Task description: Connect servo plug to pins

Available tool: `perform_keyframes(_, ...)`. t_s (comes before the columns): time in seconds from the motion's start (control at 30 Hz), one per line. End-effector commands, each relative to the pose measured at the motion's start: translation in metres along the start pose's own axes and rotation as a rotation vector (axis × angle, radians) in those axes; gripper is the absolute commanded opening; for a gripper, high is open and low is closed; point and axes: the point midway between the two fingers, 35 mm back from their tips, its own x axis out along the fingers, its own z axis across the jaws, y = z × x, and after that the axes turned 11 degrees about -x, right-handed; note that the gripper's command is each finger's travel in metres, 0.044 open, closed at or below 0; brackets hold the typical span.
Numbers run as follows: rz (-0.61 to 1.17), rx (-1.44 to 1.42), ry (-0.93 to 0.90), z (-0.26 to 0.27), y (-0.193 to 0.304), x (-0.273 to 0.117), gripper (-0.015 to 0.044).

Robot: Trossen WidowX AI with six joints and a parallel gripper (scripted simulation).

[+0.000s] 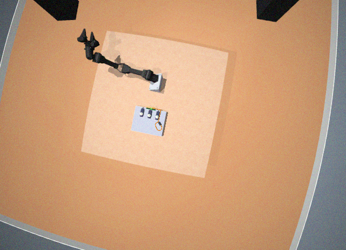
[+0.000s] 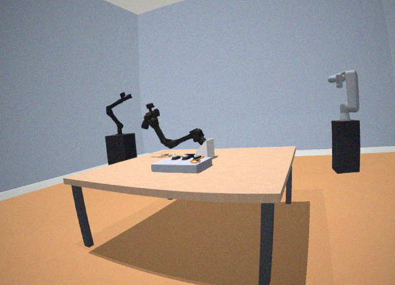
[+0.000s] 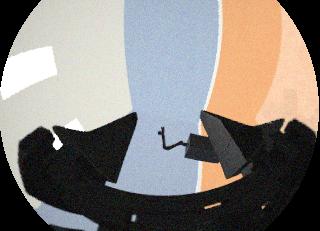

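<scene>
My gripper [image 1: 87, 31] [image 3: 169, 114] is open and empty, raised beyond the table's far left corner in the top view, well away from the holder. The holder, a pale blue-grey block [image 1: 142, 125] [image 2: 173, 168], lies on the table. Three dark servo-like bodies with white discs stand on it, the rightmost servo [image 1: 157, 114] beside an orange lead. The lead loops round a small dark piece [image 1: 159, 123] and runs to the edge facing the arm base. A green strip [image 1: 151, 109] lies at that edge. Plug, pins and dot are too small to tell.
The white arm base [image 1: 155, 86] [image 2: 209, 148] stands on the table [image 1: 117, 135] [image 2: 127, 176], close to the holder's edge with the green strip. Black pedestals [image 2: 345, 145] [image 2: 121, 148] bearing other arms stand on the floor away from the table.
</scene>
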Motion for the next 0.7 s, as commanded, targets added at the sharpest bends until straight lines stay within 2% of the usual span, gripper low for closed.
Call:
perform_keyframes(0.0, 0.0, 0.003, -0.002, 0.0, 0.0, 0.0, 0.0374)
perform_keyframes(0.33, -0.009, 0.056, -0.038, 0.01, -0.009, 0.004, 0.0115)
perform_keyframes(0.67, -0.016, 0.197, -0.132, 0.035, -0.032, 0.009, 0.0115)
